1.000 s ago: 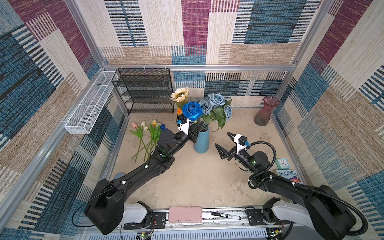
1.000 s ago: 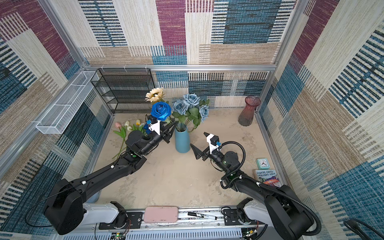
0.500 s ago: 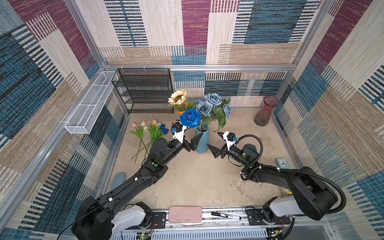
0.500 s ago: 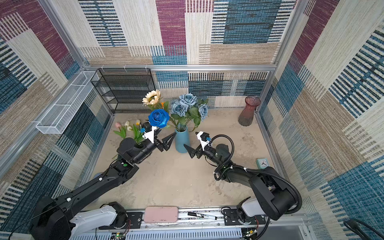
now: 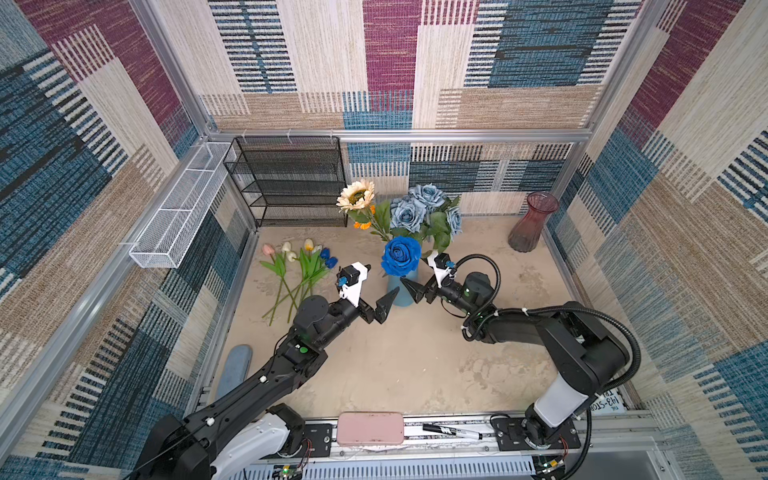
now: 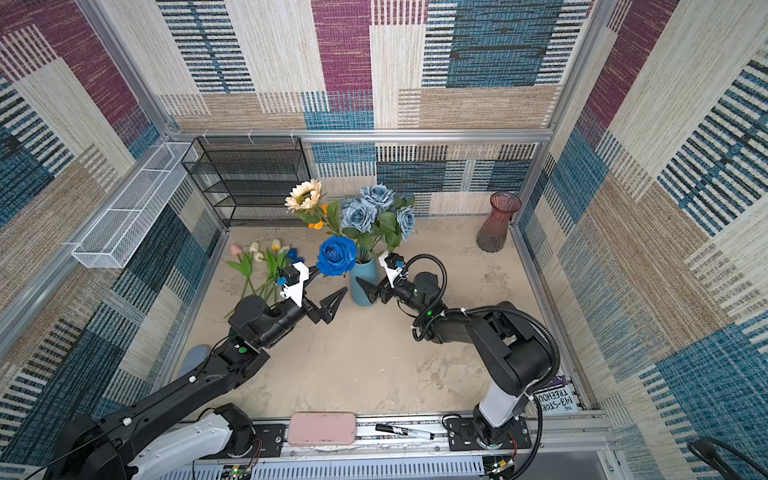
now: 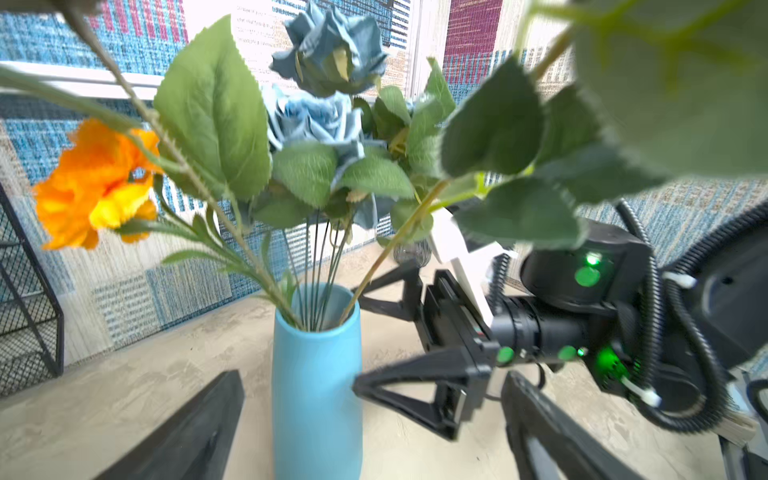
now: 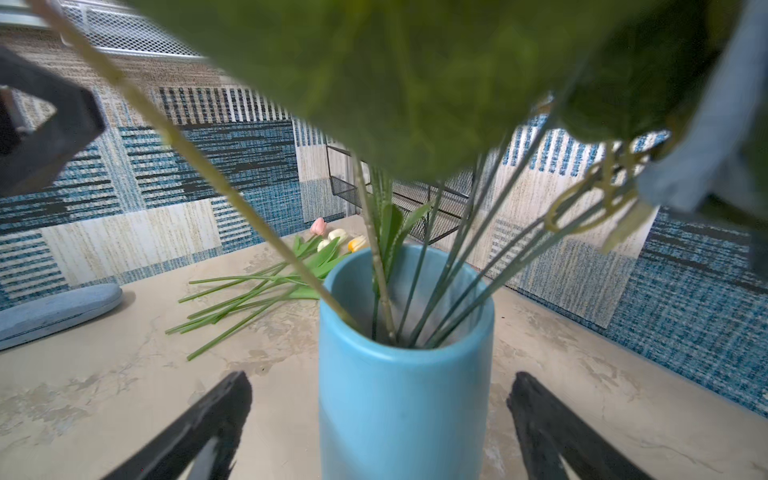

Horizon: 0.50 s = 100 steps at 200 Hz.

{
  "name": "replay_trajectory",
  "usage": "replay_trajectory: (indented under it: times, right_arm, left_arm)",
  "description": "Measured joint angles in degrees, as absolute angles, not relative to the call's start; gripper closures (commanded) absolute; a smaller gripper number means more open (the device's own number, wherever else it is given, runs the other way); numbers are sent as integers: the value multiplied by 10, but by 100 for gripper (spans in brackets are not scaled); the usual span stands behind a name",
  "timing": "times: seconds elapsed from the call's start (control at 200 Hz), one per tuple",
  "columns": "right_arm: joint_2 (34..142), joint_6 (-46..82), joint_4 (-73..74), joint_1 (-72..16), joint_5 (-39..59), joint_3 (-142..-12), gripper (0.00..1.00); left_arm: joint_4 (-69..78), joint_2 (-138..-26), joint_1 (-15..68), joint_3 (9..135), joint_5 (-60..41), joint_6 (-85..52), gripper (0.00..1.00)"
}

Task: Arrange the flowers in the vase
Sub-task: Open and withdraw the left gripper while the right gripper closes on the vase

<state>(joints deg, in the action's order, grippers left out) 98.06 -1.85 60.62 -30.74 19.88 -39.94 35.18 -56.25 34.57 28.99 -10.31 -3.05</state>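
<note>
The left arm [image 5: 257, 382] and right arm [image 5: 582, 345] are matte black rounded links with white shells [image 5: 249, 440] at their bases. The left gripper [image 5: 388, 305] and right gripper [image 5: 411, 291] have black triangular fingers [image 8: 224, 405] and white camera brackets [image 5: 354, 282] with blue fittings [image 5: 340, 282]. A ribbed black cable [image 5: 496, 270] loops along the right arm, where green lights [image 7: 587, 276] glow.

Roses [image 6: 358, 216] in vase [image 6: 365, 272], tulips [image 6: 266, 257] lying left, rack [image 6: 249, 187] behind
</note>
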Motion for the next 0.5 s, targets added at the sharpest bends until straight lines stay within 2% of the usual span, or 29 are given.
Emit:
replay_trajectory:
  times: [0.24, 0.501]
  right_arm:
    - [1051, -20, 615, -307, 199, -450, 0]
    - [1098, -20, 640, -307, 200, -483, 1]
  left_arm:
    - [345, -525, 346, 238, -87, -31, 0]
    - [331, -518, 346, 234, -77, -32, 0]
